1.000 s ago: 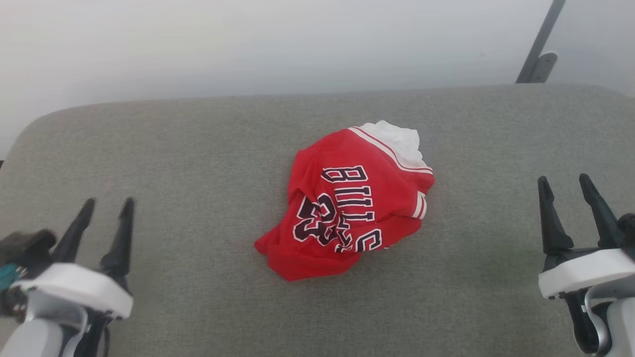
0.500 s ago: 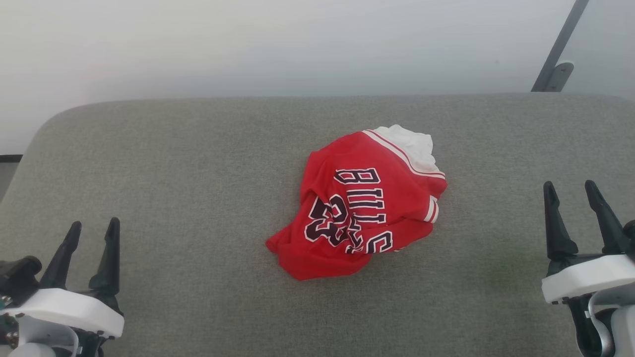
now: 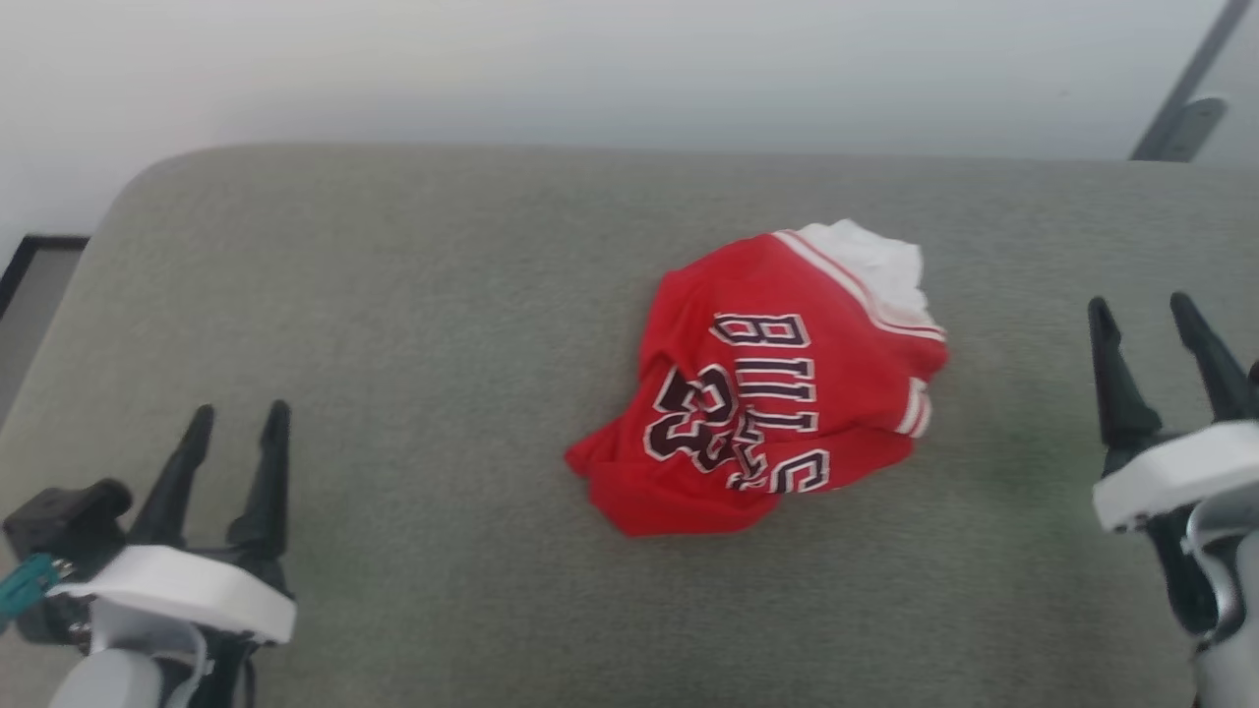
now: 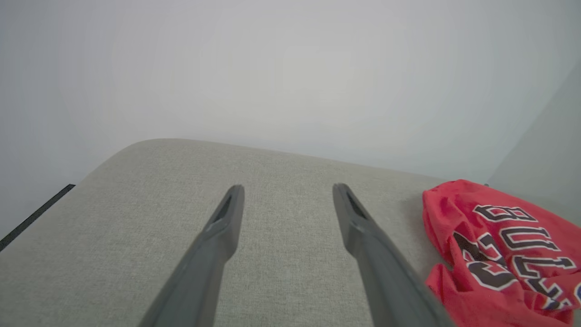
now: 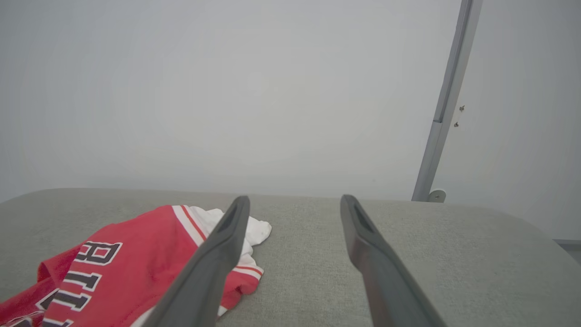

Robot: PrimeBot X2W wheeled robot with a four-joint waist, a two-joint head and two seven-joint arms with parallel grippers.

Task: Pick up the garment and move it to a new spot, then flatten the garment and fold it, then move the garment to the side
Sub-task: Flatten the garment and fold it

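Head view: I see the garment (image 3: 767,393) crumpled on the grey cushion (image 3: 393,344), between left gripper (image 3: 242,408) and right gripper (image 3: 1139,300), apart from both; both spread wide, empty.
Left wrist view: garment (image 4: 494,254) right of my parted fingers (image 4: 227,227).
Right wrist view: garment (image 5: 136,254) left of my parted fingers (image 5: 363,240).

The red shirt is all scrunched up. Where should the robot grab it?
Probably the white sleeve poking out at the far right corner of the garment. It sticks out of the heap, and the open right gripper sits nearest, so come down from the right.
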